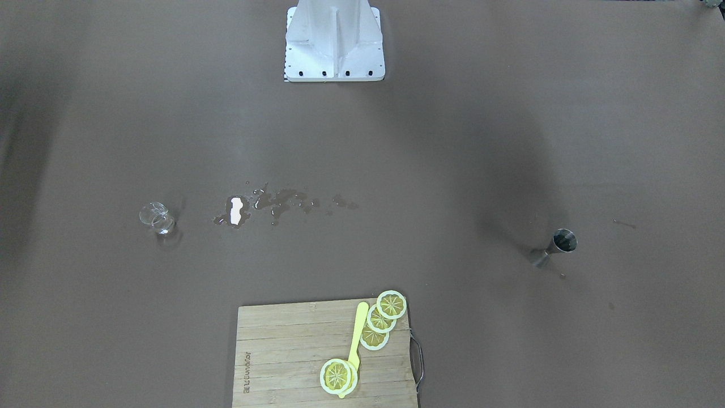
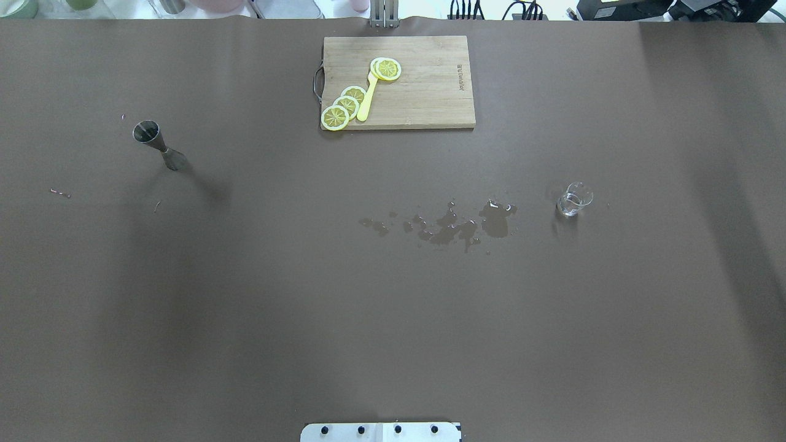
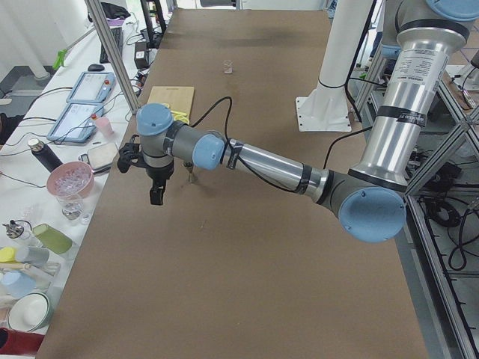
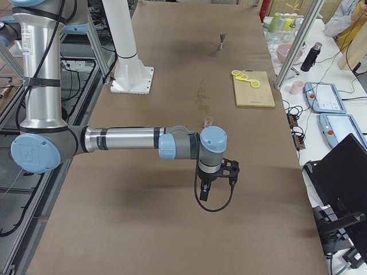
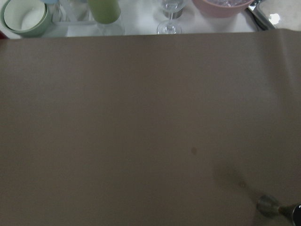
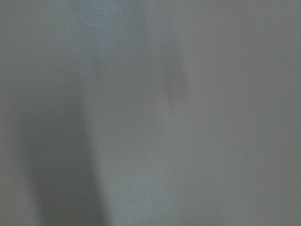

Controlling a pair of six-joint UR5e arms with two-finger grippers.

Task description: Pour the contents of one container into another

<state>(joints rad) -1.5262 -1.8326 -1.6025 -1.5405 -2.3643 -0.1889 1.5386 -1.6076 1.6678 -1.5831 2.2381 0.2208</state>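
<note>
Overhead exterior shows a metal jigger (image 2: 156,142) upright on the left side of the desk (image 2: 393,319) and a small clear glass (image 2: 574,200) on its right, well apart, a wet spill (image 2: 457,224) between them. The left tool (image 3: 156,197) and right tool (image 4: 204,195) hang above the desk; spread or pressed together, I cannot tell.

One mark, no legible text

We find a single dark printed mark (image 1: 247,371) along one edge of the wooden cutting board (image 1: 283,345); its letters are too small to read.
</note>
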